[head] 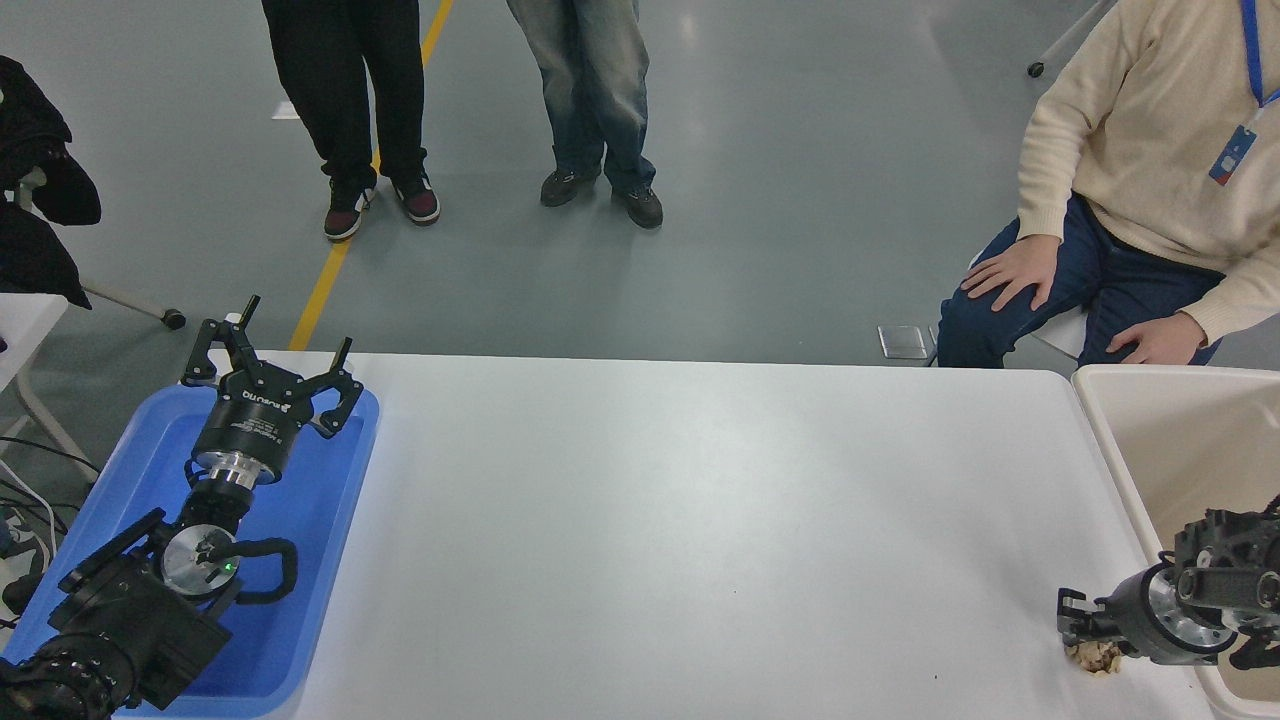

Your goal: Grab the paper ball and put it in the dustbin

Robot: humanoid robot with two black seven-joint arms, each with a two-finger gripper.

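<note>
Head view: right claw [1075, 620] lying low at worktop [700, 520] near-right edge, over paper ball [1095, 657]; grip state unclear, ball sitting on worktop, not lifted. Dustbin [1110, 440] waiting just beside. Pickup, drop both pending. Left claw [272, 370] resting spread over blue tray [330, 520].

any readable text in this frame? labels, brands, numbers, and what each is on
"ROBOTIQ": white brand print, seen upside down, on the body of the left gripper, parked over the blue tray.
Smaller white print under that brand name: too small to read.
Blue tag on the seated person's lanyard: not read off.
Right gripper, paper ball, dustbin, table: no text visible.
</note>
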